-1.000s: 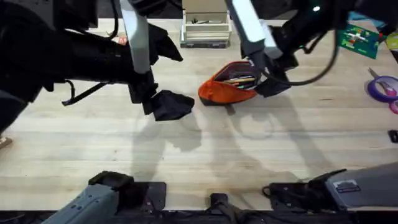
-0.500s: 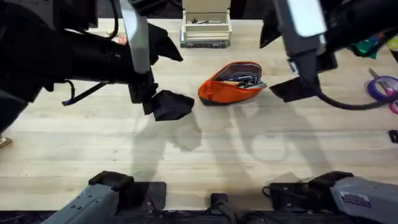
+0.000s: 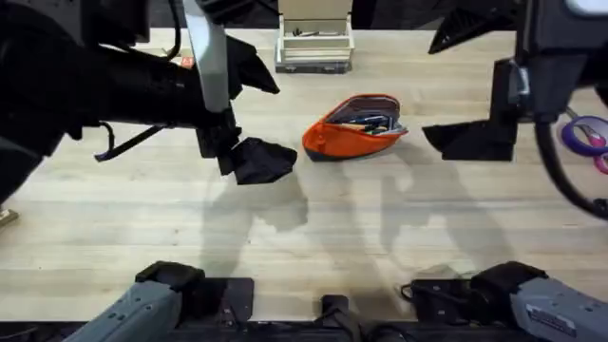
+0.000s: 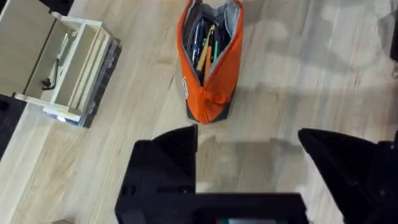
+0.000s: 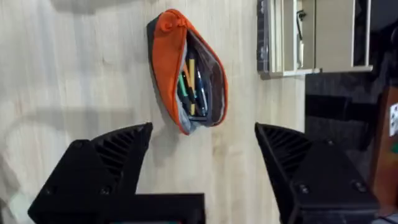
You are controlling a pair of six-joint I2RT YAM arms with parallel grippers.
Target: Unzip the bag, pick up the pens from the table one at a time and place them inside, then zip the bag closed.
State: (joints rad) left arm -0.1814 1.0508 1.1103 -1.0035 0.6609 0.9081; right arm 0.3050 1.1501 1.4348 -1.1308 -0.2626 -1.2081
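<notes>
The orange bag (image 3: 353,127) lies on the table (image 3: 285,228) at centre back, its zipper open and gaping. Several pens (image 3: 369,122) lie inside it, one yellow among dark ones; they also show in the left wrist view as pens (image 4: 207,46) in the bag (image 4: 208,68) and in the right wrist view as pens (image 5: 191,87) in the bag (image 5: 180,65). My left gripper (image 3: 256,161) hangs open just left of the bag, holding nothing. My right gripper (image 3: 470,141) hangs open to the bag's right, empty and apart from it.
A pale wooden organiser box (image 3: 313,43) stands behind the bag at the table's back edge. A purple tape ring (image 3: 584,133) and scissors lie at the far right. Bare wood stretches in front of the bag.
My right gripper has pulled away from the bag's mouth, moving right and rising. The bag and left arm have stayed put.
</notes>
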